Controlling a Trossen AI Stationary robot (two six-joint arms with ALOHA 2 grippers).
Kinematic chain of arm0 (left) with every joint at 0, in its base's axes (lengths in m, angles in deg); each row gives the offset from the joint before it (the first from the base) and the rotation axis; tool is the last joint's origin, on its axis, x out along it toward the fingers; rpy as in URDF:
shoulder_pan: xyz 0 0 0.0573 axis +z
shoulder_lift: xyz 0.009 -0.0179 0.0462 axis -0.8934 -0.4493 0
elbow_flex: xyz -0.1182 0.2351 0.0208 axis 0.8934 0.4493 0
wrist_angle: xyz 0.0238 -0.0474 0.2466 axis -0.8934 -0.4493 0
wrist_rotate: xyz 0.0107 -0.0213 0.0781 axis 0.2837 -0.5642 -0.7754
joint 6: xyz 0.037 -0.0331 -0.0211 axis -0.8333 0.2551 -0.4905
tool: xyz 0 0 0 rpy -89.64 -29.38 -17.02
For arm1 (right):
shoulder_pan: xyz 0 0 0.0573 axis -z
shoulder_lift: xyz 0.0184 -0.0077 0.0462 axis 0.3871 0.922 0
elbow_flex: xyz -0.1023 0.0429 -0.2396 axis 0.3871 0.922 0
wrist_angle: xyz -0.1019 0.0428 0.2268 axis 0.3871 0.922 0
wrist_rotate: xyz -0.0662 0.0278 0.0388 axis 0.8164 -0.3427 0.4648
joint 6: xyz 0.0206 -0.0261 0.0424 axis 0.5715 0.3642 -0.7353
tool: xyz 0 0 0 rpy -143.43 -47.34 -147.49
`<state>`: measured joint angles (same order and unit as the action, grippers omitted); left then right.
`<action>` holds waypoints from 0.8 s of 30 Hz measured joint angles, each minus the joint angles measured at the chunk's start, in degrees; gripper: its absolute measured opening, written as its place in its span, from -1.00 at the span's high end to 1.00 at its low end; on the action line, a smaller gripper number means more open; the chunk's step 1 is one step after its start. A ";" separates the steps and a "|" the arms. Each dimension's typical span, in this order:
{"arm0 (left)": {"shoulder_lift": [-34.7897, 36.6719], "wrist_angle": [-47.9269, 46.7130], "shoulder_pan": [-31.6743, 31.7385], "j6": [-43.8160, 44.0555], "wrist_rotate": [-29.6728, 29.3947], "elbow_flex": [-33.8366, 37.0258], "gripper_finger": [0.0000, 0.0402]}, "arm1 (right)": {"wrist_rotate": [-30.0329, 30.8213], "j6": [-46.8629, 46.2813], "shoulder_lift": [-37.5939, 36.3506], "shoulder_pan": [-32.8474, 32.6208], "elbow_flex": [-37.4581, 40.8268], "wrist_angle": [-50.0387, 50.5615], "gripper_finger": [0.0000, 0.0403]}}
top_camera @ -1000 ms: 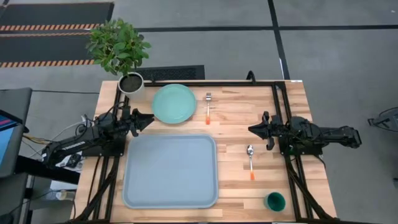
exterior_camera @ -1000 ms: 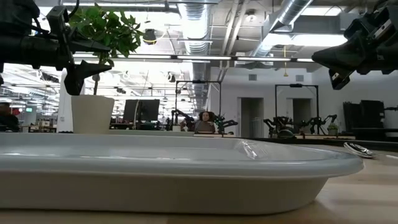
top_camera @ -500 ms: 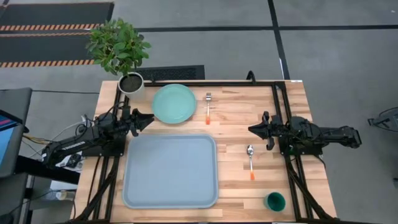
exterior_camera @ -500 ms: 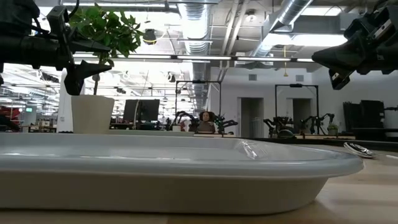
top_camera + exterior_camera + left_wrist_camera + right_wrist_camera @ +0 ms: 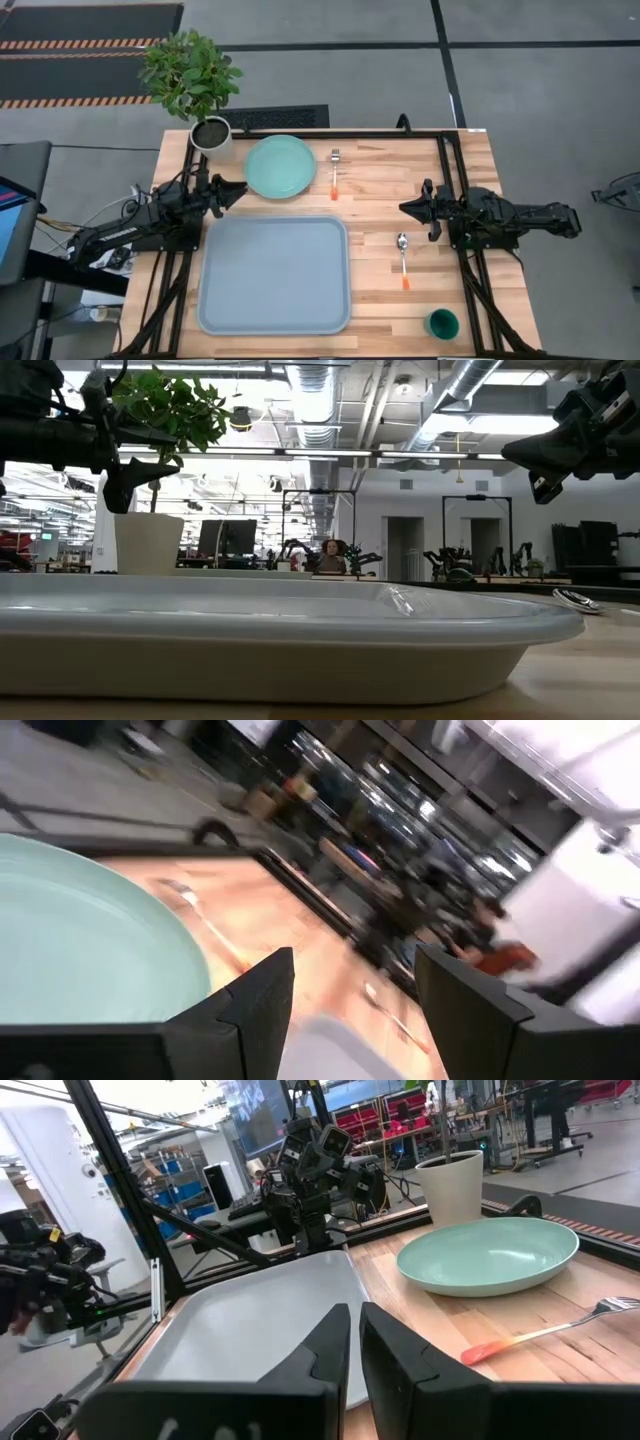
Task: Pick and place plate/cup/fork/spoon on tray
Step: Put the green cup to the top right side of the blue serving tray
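The mint-green plate (image 5: 280, 166) lies flat at the table's far side, with the fork (image 5: 335, 172) to its right. The spoon (image 5: 403, 258) lies right of the grey-blue tray (image 5: 274, 275). The teal cup (image 5: 441, 322) stands near the front right corner. My left gripper (image 5: 238, 190) is open and empty, hovering just left of the plate above the tray's far left corner; its wrist view shows the plate (image 5: 80, 940) and fork (image 5: 200, 915) ahead. My right gripper (image 5: 405, 208) is shut and empty, hovering above the table beyond the spoon's far end.
A white plant pot (image 5: 211, 132) with a leafy plant stands at the far left corner, close behind my left arm. Black frame rails (image 5: 450, 180) run along the table's right side and far edge. Bare wood lies between the tray and the spoon.
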<state>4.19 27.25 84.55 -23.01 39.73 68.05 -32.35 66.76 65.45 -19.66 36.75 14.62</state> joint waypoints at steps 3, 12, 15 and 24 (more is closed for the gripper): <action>-0.02 0.01 0.02 0.66 -7.40 0.00 0.02 | 0.94 0.34 0.01 0.69 0.01 -0.18 0.72; -0.02 0.79 0.02 3.25 -12.67 0.01 0.02 | 1.67 -15.83 0.01 1.45 0.00 -5.30 0.72; -0.02 0.79 0.01 4.10 -12.53 0.00 0.02 | 2.26 -19.16 0.00 1.74 0.00 -5.14 0.72; -0.02 1.14 0.01 9.17 -13.49 0.01 0.02 | 7.72 -22.53 0.00 2.32 0.00 -5.42 0.72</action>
<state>4.17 28.39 84.56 -13.84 26.24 68.06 -24.63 44.23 65.45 -17.34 36.75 9.20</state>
